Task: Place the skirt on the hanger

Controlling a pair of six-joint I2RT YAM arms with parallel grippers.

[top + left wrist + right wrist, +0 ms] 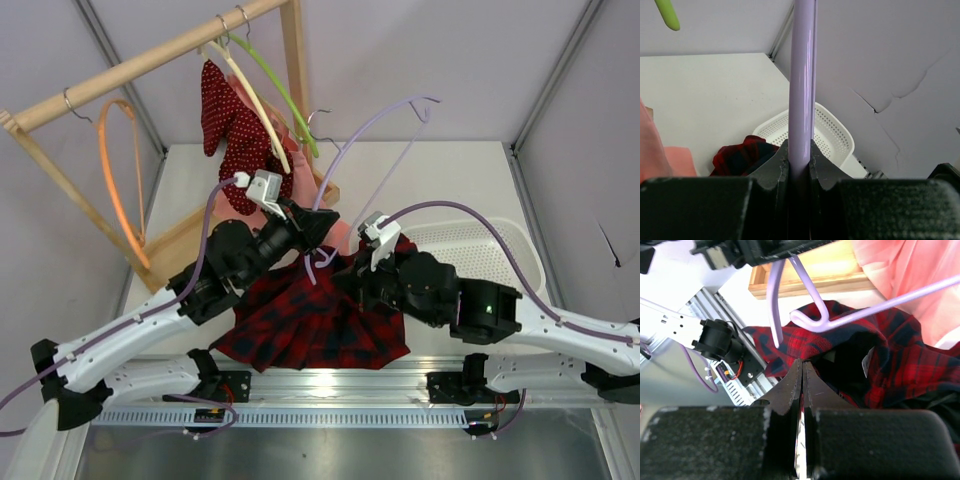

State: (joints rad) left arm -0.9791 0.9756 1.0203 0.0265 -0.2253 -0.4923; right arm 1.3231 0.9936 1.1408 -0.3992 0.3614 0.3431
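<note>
Two grippers are closed, each on its own thing. The left gripper point(801, 150) has its fingers clamped tight on a bar of the hanger point(802, 90), which stands up straight from between them. In the top view the hanger rises slantwise from that grip, with its hook up above the far part of the table point(440, 180) and its lower end curling over the skirt point(900, 355).

The right gripper point(802, 365) has its fingers pressed almost together, their tips at the raised upper edge of the skirt, seemingly pinching the cloth there. The rest of the skirt lies spread on the table's near edge between the two arms. A pink garment point(900, 265) lies just behind it, by the wooden rack point(150, 60). A white basket point(832, 135) sits to the right.
</note>
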